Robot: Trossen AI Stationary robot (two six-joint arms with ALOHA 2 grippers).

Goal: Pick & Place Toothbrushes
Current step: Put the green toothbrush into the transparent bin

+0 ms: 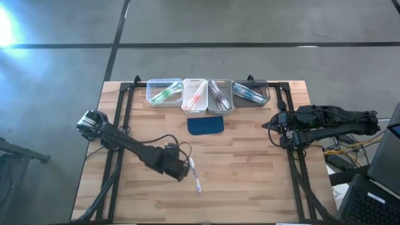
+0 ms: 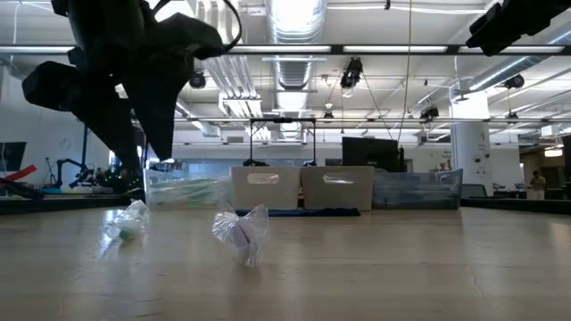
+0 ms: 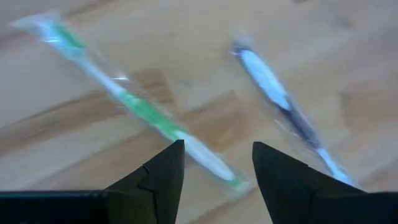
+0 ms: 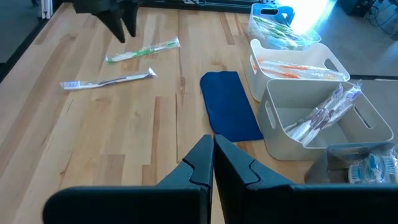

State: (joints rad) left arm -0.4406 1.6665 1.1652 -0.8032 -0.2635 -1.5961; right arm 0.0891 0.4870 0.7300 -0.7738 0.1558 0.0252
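Now left gripper open, empty, above green toothbrush; right gripper closed, empty.

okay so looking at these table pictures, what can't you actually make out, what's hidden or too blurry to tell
- High view: the green toothbrush hides under the left claw; only the grey toothbrush shows beside it.
- Left wrist view: both wrapped brushes are smeared, so bristles and wrapper print are unreadable.
- Low view: the two middle bins show only their side walls, contents hidden.
- Right wrist view: the blue-brush bin is cut off by the frame corner.
- High view: brush counts per bin are too small to tell.
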